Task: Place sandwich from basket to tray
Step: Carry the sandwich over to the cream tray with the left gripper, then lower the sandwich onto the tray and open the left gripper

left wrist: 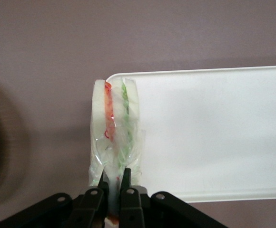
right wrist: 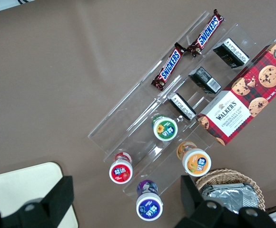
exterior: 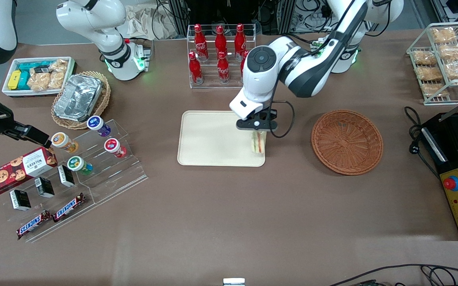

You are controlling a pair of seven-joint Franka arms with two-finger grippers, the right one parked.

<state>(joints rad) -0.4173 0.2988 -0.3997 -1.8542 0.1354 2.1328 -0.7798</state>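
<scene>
Sandwich (left wrist: 115, 128) sits clamped in my gripper (left wrist: 113, 190), hanging over the tray (exterior: 209, 139) edge nearest the basket (exterior: 347, 142), which is empty now. Placing step, I reckon. Next: shift further inward over tray, lower till it rests, then let go.

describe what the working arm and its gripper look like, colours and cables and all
The left arm is glossy white with rounded shells and dark grey bands at the joints; one joint has a round dark grey cap. Its base glows green. The gripper, over the tray, has a white body with a black bracket and black fingers. A thin black cable loops beside it.
</scene>
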